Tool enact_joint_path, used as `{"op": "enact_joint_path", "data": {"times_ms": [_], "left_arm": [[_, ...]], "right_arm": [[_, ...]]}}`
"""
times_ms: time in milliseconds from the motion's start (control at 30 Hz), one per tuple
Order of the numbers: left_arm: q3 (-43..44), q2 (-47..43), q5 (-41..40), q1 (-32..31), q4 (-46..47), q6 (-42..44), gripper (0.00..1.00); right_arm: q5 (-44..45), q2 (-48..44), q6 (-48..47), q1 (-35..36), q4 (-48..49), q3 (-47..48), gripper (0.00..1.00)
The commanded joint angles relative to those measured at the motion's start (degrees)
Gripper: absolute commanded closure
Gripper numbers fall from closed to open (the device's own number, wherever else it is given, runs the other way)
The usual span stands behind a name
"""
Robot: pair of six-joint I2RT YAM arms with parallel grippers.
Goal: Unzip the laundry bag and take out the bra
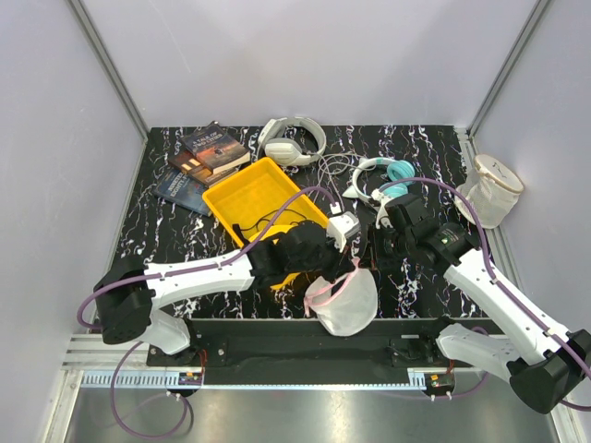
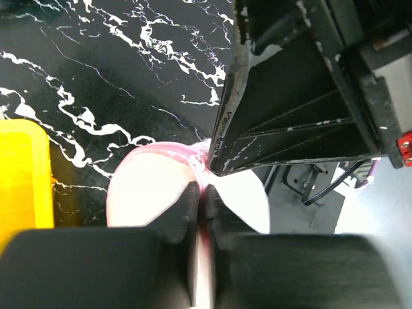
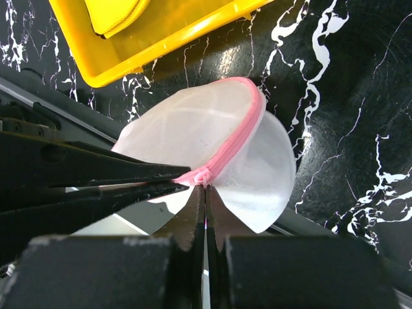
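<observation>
The laundry bag (image 1: pixel 351 305) sat lower centre in the top view, its pink zip (image 3: pixel 235 138) running toward the upper right of the right wrist view. The left gripper (image 2: pixel 201 193) and the right gripper (image 3: pixel 206 192) were both clamped narrow on that zip's same end, equally near.

Your left arm (image 1: pixel 199 275) reaches from its base toward the right, its forearm low and nearly level. Your right arm (image 1: pixel 499 295) slants up and to the left from its base, with the wrist bent down toward the middle. The two wrists meet between the bases. Your left gripper (image 2: pixel 201 193) has its fingers pressed together on the pink rim of the laundry bag (image 3: pixel 193 129). Your right gripper (image 3: pixel 206 193) is clamped on the same rim, its fingertips just beside the left gripper's and set crosswise to them.
</observation>
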Motion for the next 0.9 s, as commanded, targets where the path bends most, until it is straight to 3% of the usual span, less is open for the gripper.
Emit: {"op": "enact_joint_path", "data": {"times_ms": [0,467,867], "left_arm": [[0.5,-0.4,-0.6,-0.2,2.2,0.0,1.0],[-4.7,-3.5,3.6,-0.2,4.4,2.8,1.0],[-13.8,-11.9,6.4,-0.3,5.0,4.6,1.0]], "right_arm": [[2.1,-0.5,0.2,0.6,1.0,1.9,1.0],[9.4,2.7,0.6,0.5,0.6,0.8,1.0],[10.4,4.6,0.0,0.1,0.9,0.7,1.0]]}}
